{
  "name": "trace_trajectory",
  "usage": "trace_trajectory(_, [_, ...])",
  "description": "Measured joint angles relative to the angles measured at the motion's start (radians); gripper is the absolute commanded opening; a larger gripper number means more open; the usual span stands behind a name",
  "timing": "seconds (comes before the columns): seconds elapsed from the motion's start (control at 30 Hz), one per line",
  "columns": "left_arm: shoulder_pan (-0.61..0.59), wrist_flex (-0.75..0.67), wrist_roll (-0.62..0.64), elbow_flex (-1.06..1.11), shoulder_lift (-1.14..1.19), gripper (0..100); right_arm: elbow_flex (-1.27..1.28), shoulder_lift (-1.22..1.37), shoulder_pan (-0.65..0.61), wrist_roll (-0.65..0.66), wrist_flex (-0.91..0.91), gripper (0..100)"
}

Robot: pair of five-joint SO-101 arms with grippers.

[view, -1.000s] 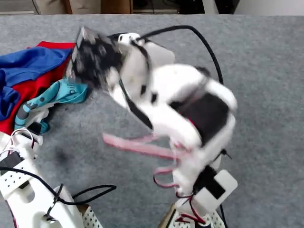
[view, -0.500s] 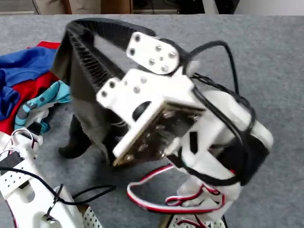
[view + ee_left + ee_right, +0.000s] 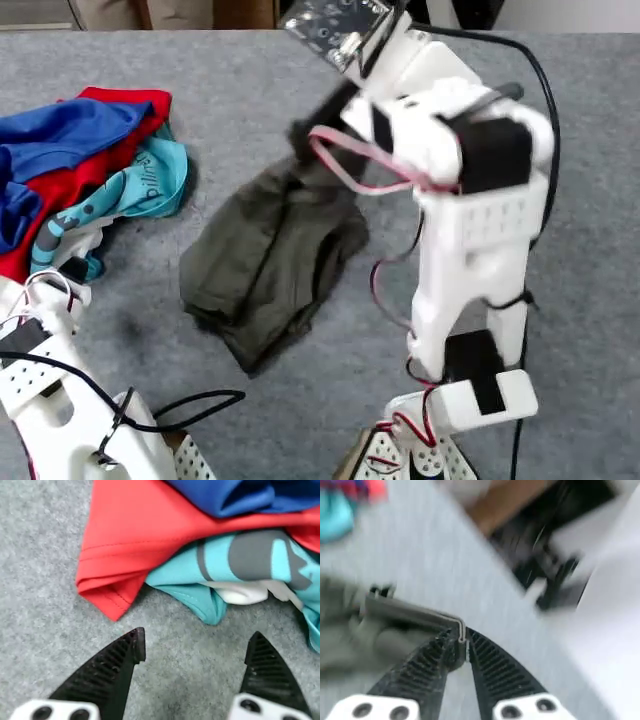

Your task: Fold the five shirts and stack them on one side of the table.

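A grey table point(image 3: 570, 200) holds an olive shirt point(image 3: 265, 260) crumpled near its middle, its far edge pinched in the right claw point(image 3: 464, 642). The left claw point(image 3: 195, 647) hovers spread wide near a red shirt point(image 3: 130, 535) and a teal shirt point(image 3: 240, 565).

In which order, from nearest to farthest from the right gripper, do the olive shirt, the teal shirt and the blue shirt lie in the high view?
1. Olive shirt: one edge is pinched in the right gripper, mid-table.
2. Teal shirt: at the side of the pile that faces the gripper.
3. Blue shirt: on top of the pile, farther off.
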Motion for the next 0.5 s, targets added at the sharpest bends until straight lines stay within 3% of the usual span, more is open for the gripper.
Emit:
trace_trajectory(0.23, [0.146, 0.207, -0.021, -0.144, 0.0, 32, 0.496, 0.002, 0.198, 0.132, -0.252, 0.3])
trace_trajectory(0.4, [0.368, 0.4, -0.218, -0.281, 0.0, 32, 0.79, 0.003, 0.233, 0.137, -0.52, 0.3])
trace_trajectory(0.5, [0.512, 0.491, -0.345, -0.33, 0.0, 32, 0.953, 0.038, 0.233, 0.06, -0.723, 0.3])
